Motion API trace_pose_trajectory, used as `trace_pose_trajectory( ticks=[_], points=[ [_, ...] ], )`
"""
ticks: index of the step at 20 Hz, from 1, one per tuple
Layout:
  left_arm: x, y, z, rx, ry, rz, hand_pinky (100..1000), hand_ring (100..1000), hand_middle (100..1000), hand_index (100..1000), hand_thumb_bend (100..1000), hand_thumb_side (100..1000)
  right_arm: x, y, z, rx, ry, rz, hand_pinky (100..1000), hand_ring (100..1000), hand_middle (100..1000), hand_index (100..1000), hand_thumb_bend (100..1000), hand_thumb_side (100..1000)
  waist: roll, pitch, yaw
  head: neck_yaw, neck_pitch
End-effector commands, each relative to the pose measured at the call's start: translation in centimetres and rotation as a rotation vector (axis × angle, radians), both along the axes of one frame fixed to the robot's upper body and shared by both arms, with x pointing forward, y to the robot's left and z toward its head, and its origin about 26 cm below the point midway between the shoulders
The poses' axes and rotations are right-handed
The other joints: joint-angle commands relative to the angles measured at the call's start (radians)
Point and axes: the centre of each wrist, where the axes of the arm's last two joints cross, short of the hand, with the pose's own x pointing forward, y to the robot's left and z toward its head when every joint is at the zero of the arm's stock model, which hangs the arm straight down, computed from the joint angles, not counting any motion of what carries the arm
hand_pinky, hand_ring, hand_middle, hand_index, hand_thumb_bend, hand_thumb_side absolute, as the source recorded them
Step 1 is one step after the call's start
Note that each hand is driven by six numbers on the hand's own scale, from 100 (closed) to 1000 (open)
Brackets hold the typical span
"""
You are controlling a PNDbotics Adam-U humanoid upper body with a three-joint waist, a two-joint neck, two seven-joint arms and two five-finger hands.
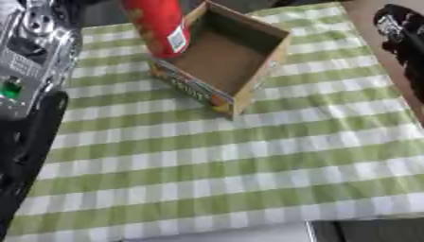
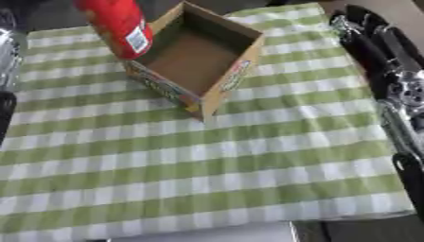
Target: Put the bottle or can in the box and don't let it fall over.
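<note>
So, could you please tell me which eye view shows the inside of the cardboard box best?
The left eye view: the cardboard box shows its bare floor and far walls a little more fully there. In the right eye view the same box appears nearly alike. In both, the red can overlaps its left wall.

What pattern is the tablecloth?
Green and white checks on the tablecloth, clearest in the left eye view.

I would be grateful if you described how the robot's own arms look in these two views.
The left arm is shiny silver metal with round joints, a small green spot and a black segment below. The right arm is glossy black with silver joints. The right hand can be made out.
</note>
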Motion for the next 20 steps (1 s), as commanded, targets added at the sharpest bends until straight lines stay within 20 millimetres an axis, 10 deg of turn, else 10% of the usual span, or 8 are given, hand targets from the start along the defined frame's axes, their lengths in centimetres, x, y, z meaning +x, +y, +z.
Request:
trace_pose_trajectory(
  ticks=[1,14,17,20],
  points=[
    [1.5,-0.5,1.2,-0.007,-0.029,0.046,890,571,609,364,100,195,-0.1,0.4,1.2,-0.001,-0.035,0.023,1000,996,972,956,100,649,-0.004,-0.012,-0.008,0.013,-0.013],
    [7.7,-2.5,-3.0,0.043,-0.010,0.235,906,600,655,463,120,204,0.2,2.1,2.3,0.000,-0.055,0.094,1000,995,972,956,100,659,0.007,0.026,-0.063,0.062,-0.057],
    [8.2,-2.3,-4.2,0.110,0.007,0.195,952,676,784,796,555,410,0.2,2.0,2.2,0.001,-0.055,0.093,1000,995,972,956,100,659,0.009,0.026,-0.064,0.059,-0.057],
    [8.5,-1.9,-4.7,0.196,0.018,0.186,967,703,807,873,681,432,0.2,2.0,2.2,0.005,-0.054,0.092,1000,995,973,956,100,660,0.008,0.025,-0.061,0.057,-0.056]
  ],
)
